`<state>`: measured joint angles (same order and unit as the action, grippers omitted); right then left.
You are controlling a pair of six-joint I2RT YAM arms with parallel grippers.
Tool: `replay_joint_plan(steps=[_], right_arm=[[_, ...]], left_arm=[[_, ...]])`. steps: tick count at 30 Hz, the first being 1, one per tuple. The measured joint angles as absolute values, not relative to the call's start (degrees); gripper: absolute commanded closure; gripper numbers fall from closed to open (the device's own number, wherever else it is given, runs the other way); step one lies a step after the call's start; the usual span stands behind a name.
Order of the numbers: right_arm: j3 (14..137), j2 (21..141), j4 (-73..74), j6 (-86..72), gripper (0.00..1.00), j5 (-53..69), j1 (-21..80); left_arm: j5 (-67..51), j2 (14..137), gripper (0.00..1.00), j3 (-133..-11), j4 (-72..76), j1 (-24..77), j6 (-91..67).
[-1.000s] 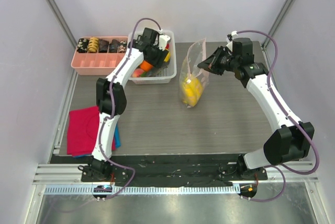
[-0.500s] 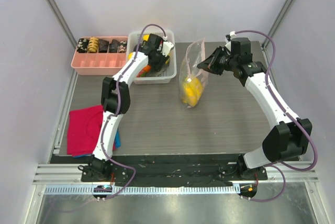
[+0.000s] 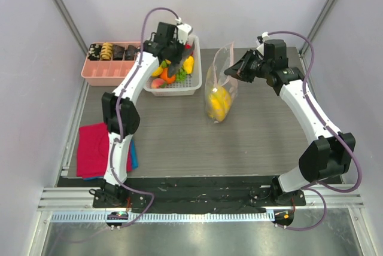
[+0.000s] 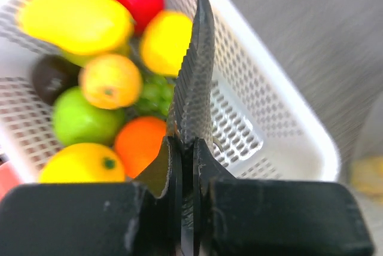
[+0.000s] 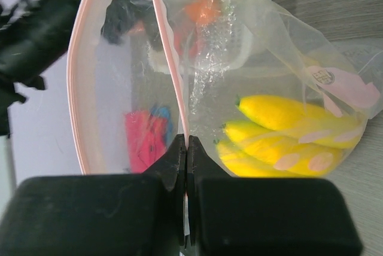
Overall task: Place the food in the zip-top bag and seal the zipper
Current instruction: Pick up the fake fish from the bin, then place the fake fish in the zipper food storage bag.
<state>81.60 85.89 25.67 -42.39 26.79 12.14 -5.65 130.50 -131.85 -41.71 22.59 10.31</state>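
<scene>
Clear polka-dot zip-top bag (image 3: 220, 82) held upright, far of centre, pink zipper (image 5: 76, 88) parted open, yellow banana (image 5: 281, 133) lodged inside, remaining glossy fruits (image 4: 108, 82) heaped left of centre

- The zip-top bag (image 5: 251, 52) is thin, clear plastic film, glossy and crinkled, with pale printed dots
- Its zipper (image 5: 169, 58) is a smooth pinkish plastic strip
- The banana (image 5: 287, 115) inside the film has a smooth, shiny yellow skin
- The food (image 4: 78, 20) in the basket (image 4: 239, 130) looks like smooth, glossy plastic
- The basket is white plastic pierced all over with small holes
- The left gripper (image 4: 195, 11) is matt black, and the grey thing it holds is finely ridged
- The right gripper (image 5: 186, 143) is matt black and slightly grainy
- The tabletop (image 3: 251, 142) is grey with a wood-grain pattern and a matt finish
- The cloth (image 3: 93, 148) is soft, matt red fabric
- The tray (image 3: 102, 75) is smooth pink plastic
- The rail (image 3: 197, 232) at the near edge is brushed metal with a dull sheen
</scene>
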Motion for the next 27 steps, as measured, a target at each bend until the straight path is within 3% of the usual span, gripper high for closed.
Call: replay_joint_plan(steps=[6, 13, 19, 27], right_arm=[[82.3, 85.9, 25.3, -42.6, 0.99, 27.7, 12.1], [82.4, 85.9, 25.3, -42.6, 0.99, 28.4, 12.1], [84.1, 86.2, 26.4, -43.0, 0.99, 28.7, 12.1], [89.2, 90.1, 26.2, -45.0, 0.99, 30.0, 12.3]], left_arm=[[-10.8, 119.5, 1.0, -127.0, -32.9, 18.9, -1.7], [-19.3, 104.6, 1.0, -109.2, -1.8, 16.1, -22.0], [-21.4, 102.0, 1.0, -105.4, 17.6, 23.0, -29.5], [-21.5, 102.1, 1.0, -103.4, 27.9, 33.6, -30.1]])
